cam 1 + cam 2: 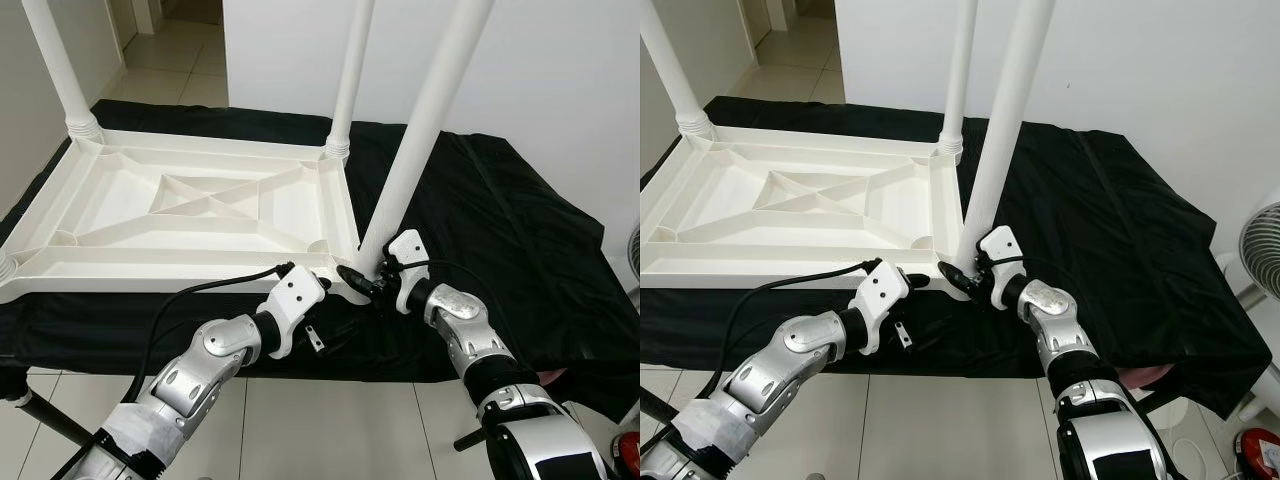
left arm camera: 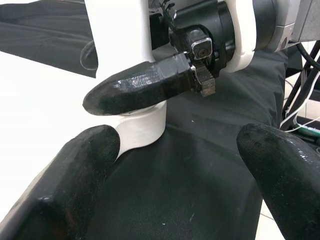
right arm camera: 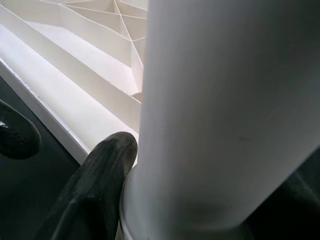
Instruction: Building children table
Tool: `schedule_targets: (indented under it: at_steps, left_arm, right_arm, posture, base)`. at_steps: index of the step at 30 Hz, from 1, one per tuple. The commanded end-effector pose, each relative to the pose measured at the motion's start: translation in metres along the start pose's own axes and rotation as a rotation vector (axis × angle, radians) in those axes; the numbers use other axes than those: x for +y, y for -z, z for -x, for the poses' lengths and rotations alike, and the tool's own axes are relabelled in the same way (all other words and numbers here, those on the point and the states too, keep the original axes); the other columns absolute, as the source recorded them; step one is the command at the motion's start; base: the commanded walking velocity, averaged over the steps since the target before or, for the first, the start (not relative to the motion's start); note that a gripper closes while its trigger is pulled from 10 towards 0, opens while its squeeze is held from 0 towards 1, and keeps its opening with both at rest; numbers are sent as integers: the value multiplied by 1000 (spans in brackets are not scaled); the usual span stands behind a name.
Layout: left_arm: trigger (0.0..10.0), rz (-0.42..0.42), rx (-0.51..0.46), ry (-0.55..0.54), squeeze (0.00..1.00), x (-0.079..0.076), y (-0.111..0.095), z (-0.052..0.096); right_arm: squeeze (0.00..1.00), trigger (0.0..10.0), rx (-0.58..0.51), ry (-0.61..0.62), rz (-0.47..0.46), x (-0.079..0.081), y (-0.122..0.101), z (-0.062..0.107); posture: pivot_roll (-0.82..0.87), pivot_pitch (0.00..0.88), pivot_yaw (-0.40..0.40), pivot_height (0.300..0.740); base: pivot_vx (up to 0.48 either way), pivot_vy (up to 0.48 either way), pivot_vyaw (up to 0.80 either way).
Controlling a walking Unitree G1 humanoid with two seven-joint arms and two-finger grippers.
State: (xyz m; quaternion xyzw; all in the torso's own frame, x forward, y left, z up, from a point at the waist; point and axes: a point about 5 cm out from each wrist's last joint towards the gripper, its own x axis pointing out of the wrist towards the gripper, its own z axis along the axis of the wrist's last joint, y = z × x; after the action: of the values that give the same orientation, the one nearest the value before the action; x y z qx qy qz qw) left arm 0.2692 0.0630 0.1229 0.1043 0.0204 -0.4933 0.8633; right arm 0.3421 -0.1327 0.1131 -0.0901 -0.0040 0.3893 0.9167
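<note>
1. Right now I have the right gripper (image 1: 372, 281) clamped low on the long white plastic table leg (image 1: 420, 135), one black finger (image 3: 92, 185) pressed to its base; the leg leans in from above, its foot at the near corner socket of the upturned white ribbed plastic tabletop (image 1: 190, 205) lying on the black cloth-covered bench (image 1: 500, 220).
2. My left gripper (image 1: 318, 300) hovers just beside that same corner, fingers (image 2: 75, 180) spread apart and holding nothing, the leg's collar sitting between them and a little ahead.
3. Three other white legs already stand in their sockets beyond the grippers; I judge this to be the last leg, and the seating step is in hand.
4. Next I would straighten the leg upright over the socket, brace the tabletop edge with the left gripper, then push or twist down until the collar sits flush.
</note>
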Motion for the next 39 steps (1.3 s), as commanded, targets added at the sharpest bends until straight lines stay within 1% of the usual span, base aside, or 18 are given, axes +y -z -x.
schedule_targets:
  at_steps: [1,3,5,6,7,9,11,16,18,19,21,22,25,29,33,36,37,39]
  left_arm:
    - [10000,-15,-10,149,0,-11,-4,-2]
    - [10000,-15,-10,151,0,-11,-3,-3]
    - [10000,-15,-9,152,0,-11,-3,-3]
    - [10000,-16,-9,153,0,-11,-3,-3]
    - [10000,-16,-9,153,0,-11,-3,-3]
    - [10000,-19,-8,154,0,-11,-3,-4]
    - [10000,-22,-7,155,0,-11,-3,-4]
    - [10000,-18,-17,158,0,-9,-5,-4]
    - [10000,-18,-21,162,0,-9,-6,-4]
    - [10000,-18,-21,162,0,-9,-6,-4]
    - [10000,-26,-15,163,0,-8,-5,-5]
    - [10000,-26,-15,163,0,-8,-5,-5]
    - [10000,-29,-10,155,0,-5,-4,-5]
    - [10000,-31,-12,153,0,-3,-5,-5]
    - [10000,-35,-15,142,0,-1,-6,-5]
    - [10000,-35,-16,141,0,-1,-6,-5]
    - [10000,-32,-18,139,0,-1,-6,-5]
    - [10000,-29,-18,145,0,-4,-5,-5]
  right_arm:
    - [0,10000,45,29,-14,-1,10,6]
    - [0,10000,67,100,-25,-4,12,7]
    - [0,10000,78,136,-20,-6,12,8]
    - [0,10000,73,185,-32,-8,11,9]
    - [0,10000,73,185,-32,-8,11,9]
    - [0,10000,55,250,-52,-10,8,10]
    - [0,10000,43,278,-68,-9,7,11]
    - [0,10000,25,367,-98,2,5,14]
    - [0,10000,20,458,-147,9,4,15]
    - [0,10000,20,458,-147,9,4,15]
    - [0,10000,26,538,-179,16,4,16]
    - [0,10000,26,538,-179,16,4,16]
    - [0,10000,30,583,-221,29,2,14]
    - [0,10000,37,626,-227,32,0,14]
    - [0,10000,41,709,-215,33,-9,13]
    - [0,10000,33,706,-214,35,-11,12]
    - [1000,10000,17,696,-229,35,-13,12]
    - [1000,10000,-10,655,-237,34,-16,15]
  posture:
    - [-16,0,-92,740]
    - [-20,0,-91,740]
    - [-23,0,-89,740]
    - [-29,0,-86,740]
    - [-29,0,-86,740]
    - [-29,0,-86,740]
    - [-31,0,-85,740]
    - [-41,0,-79,740]
    - [-46,0,-74,740]
    - [-46,0,-74,740]
    - [-52,0,-72,740]
    - [-52,0,-72,740]
    - [-55,0,-70,740]
    - [-53,0,-73,740]
    - [-48,0,-80,740]
    - [-48,0,-80,740]
    - [-41,0,-84,740]
    - [-47,0,-82,740]
  base:
    - [0,0,0]
    - [0,0,0]
    - [0,0,0]
    - [0,0,0]
    - [0,0,0]
    - [0,0,0]
    - [0,0,0]
    - [0,0,0]
    - [0,0,0]
    - [0,0,0]
    - [0,0,0]
    - [0,0,0]
    - [0,0,0]
    - [0,0,0]
    - [0,0,0]
    - [0,0,0]
    - [0,0,0]
    - [0,0,0]
